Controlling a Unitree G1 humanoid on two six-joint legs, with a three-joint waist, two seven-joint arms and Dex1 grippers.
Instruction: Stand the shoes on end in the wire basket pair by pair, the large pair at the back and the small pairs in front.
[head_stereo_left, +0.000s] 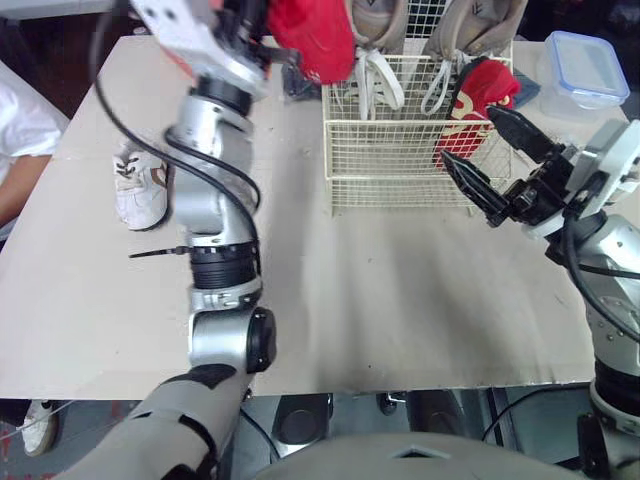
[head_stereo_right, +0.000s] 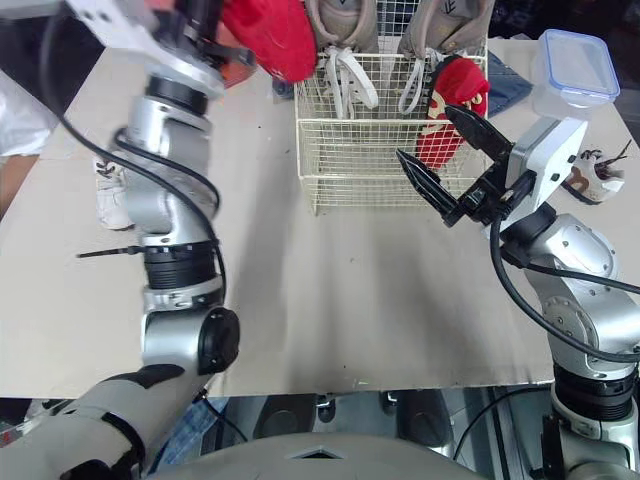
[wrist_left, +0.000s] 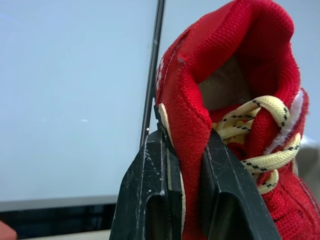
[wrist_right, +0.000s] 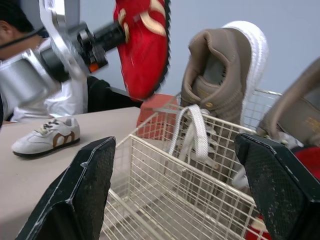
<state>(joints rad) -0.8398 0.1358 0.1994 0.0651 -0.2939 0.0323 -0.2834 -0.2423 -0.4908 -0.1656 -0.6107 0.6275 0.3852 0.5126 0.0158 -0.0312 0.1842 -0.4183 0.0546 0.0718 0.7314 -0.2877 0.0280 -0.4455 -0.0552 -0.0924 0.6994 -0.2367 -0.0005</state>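
My left gripper (wrist_left: 187, 200) is shut on the side of a red shoe (head_stereo_left: 310, 40), held high above the back left corner of the wire basket (head_stereo_left: 400, 150). Two large tan shoes (head_stereo_left: 375, 30) stand on end at the back of the basket. A second red shoe (head_stereo_left: 480, 110) stands in its front right part. My right gripper (head_stereo_left: 495, 160) is open and empty just outside the basket's front right corner. A small white shoe with brown trim (head_stereo_left: 135, 190) lies on the table to the left, partly hidden by my left arm. Another small shoe (head_stereo_right: 590, 175) lies behind my right gripper.
A lidded clear plastic box (head_stereo_left: 585, 68) sits at the back right of the table, with blue cloth (head_stereo_left: 525, 90) beside it. A person in a white top (head_stereo_left: 20, 140) is at the table's left edge. Bare table (head_stereo_left: 400, 300) lies in front of the basket.
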